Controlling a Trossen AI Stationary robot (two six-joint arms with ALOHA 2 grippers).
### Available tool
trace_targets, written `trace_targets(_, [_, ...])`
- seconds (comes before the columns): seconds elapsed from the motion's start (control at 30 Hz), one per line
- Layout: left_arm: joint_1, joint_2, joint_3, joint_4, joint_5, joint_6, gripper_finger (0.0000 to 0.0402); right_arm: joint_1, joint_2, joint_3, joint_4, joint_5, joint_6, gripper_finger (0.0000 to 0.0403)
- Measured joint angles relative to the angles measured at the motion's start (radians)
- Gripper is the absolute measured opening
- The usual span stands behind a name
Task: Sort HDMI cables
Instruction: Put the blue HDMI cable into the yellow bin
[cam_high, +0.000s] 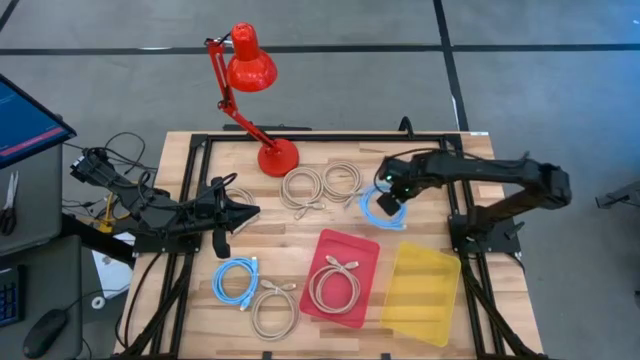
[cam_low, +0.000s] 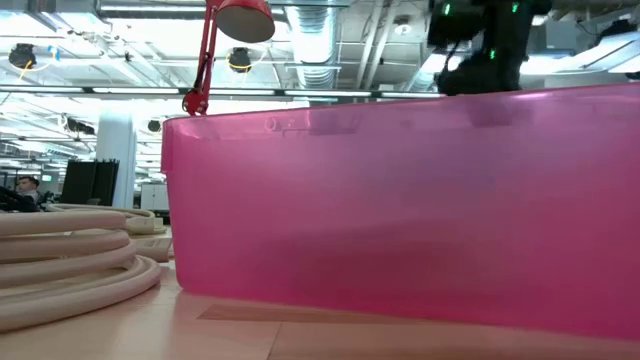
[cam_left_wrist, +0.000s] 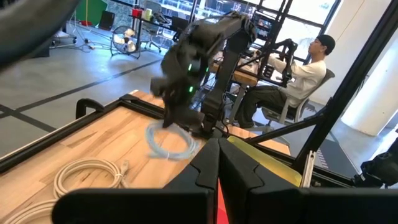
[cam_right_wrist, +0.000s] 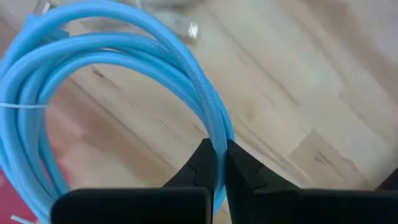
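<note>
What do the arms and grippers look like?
Both arms are dark with jointed links. The left arm trails loose black and yellow wires at its base. The right arm shows green lights near its wrist. The right gripper has black, wedge-shaped fingers.

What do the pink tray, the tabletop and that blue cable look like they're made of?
Pink tray: probably translucent plastic, since light glows through its wall in the low view. Tabletop: pale wood planks with visible grain and seams, matte. Blue cable, pinched in the right gripper: looks like a finely woven or textured jacket; core hidden.
</note>
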Motion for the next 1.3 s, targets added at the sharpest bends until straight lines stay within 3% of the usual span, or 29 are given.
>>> trace_targets(0.27, [0.000,0.000,0.000,0.000,-0.003,0.000,0.0008,0.119,-0.186,0.124,-0.227,0.046,0.150,0.0004])
trace_targets(0.57, [0.000,0.000,0.000,0.000,-0.003,0.000,0.0008,0.412,-0.300,0.151,-0.423,0.077,0.521,0.0004])
trace_targets(0.93, [0.000,0.000,0.000,0.000,-0.002,0.000,0.0008,0.795,-0.194,0.152,-0.487,0.040,0.909,0.0003])
trace_targets(1.3, [0.000,0.000,0.000,0.000,-0.002,0.000,0.0008,1.045,-0.012,0.152,-0.461,-0.070,1.220,0.0003])
